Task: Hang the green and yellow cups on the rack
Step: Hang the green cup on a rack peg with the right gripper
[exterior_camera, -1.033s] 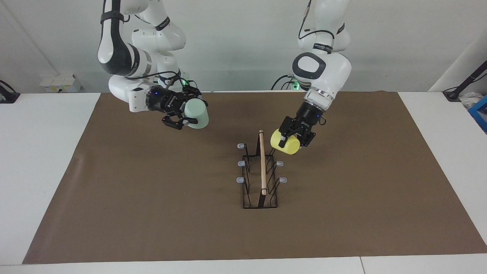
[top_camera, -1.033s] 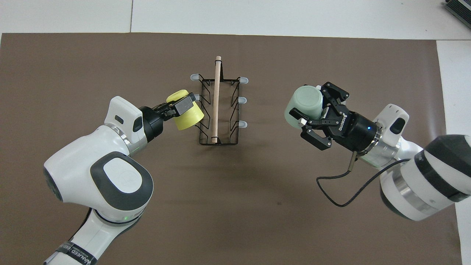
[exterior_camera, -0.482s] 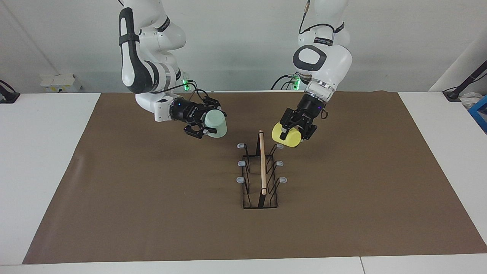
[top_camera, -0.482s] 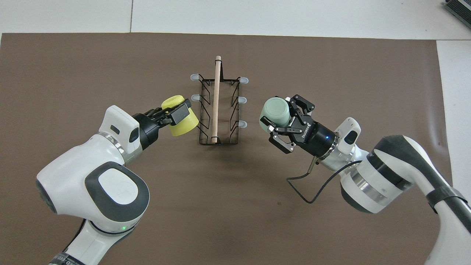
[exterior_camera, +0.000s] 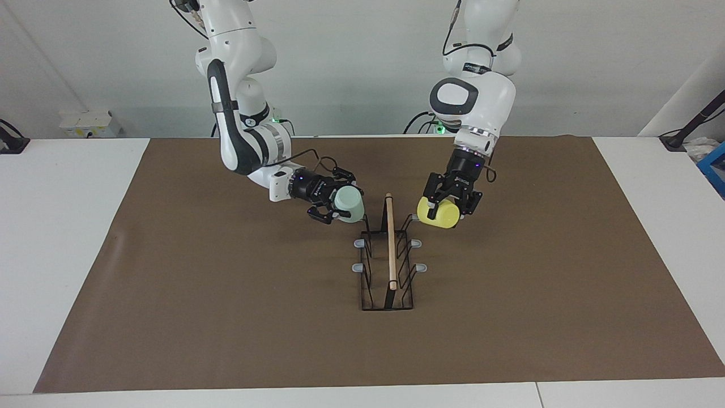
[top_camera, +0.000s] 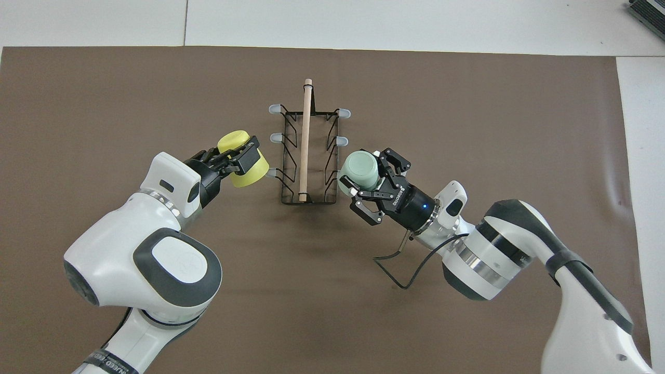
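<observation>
The rack (exterior_camera: 391, 266) (top_camera: 306, 156), black wire with a wooden rod along its top, stands mid-mat. My right gripper (exterior_camera: 338, 208) (top_camera: 364, 183) is shut on the pale green cup (exterior_camera: 348, 203) (top_camera: 359, 169), held tilted against the rack's end nearest the robots, on the right arm's side. The cup covers the prong there; I cannot tell whether it sits on it. My left gripper (exterior_camera: 448, 203) (top_camera: 236, 158) is shut on the yellow cup (exterior_camera: 440, 215) (top_camera: 244, 165), tilted just beside the rack on the left arm's side, next to a grey-tipped prong (top_camera: 270, 174).
A brown mat (exterior_camera: 226, 294) covers the white table (exterior_camera: 62, 226). A black cable (top_camera: 410, 270) loops from the right wrist over the mat. A blue box (exterior_camera: 716, 167) sits at the table's edge past the left arm's end.
The right arm has carried the green cup across the mat to the rack and lowered it. The left gripper has drawn the yellow cup slightly away from the rack and lower.
</observation>
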Controlling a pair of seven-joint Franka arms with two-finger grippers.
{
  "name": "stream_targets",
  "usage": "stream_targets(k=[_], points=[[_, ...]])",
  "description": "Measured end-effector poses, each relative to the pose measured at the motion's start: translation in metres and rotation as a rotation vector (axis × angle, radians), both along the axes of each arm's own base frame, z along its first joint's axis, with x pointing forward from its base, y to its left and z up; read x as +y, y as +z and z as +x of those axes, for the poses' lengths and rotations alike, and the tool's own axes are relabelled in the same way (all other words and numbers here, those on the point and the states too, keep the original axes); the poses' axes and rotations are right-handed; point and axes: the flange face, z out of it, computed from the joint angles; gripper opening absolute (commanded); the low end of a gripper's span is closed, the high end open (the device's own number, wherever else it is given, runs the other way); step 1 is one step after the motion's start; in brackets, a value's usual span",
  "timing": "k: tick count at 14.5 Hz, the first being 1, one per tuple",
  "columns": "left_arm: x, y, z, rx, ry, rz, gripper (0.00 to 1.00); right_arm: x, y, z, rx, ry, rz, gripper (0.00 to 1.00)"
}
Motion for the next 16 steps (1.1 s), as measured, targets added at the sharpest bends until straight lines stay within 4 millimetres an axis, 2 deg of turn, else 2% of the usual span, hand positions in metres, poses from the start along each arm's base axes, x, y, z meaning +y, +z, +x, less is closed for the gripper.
stream_targets(k=[3,5,8,10,12,14,16], points=[[-0.010,0.000,0.007,-0.012,0.010,-0.004,0.00,0.000,-0.002,0.000,-0.011,-0.016,-0.006,0.18],[-0.012,0.002,0.011,-0.017,0.011,-0.012,0.00,0.008,-0.002,-0.002,-0.014,-0.018,0.000,0.18],[-0.020,-0.001,0.007,-0.010,-0.004,-0.011,0.00,0.020,-0.005,-0.007,-0.008,0.000,-0.002,0.18],[-0.025,-0.006,0.001,0.000,-0.016,-0.006,0.02,0.020,-0.008,-0.006,-0.002,-0.002,-0.008,0.18],[-0.027,-0.011,-0.003,0.006,-0.015,0.002,0.09,0.021,-0.010,-0.004,0.001,-0.003,-0.011,0.18],[-0.028,-0.015,-0.007,0.012,-0.015,0.012,0.31,0.021,-0.015,-0.004,0.001,-0.005,-0.020,0.18],[-0.029,-0.020,-0.012,0.019,-0.017,0.020,0.37,0.021,-0.027,-0.004,0.002,-0.008,-0.035,0.18]])
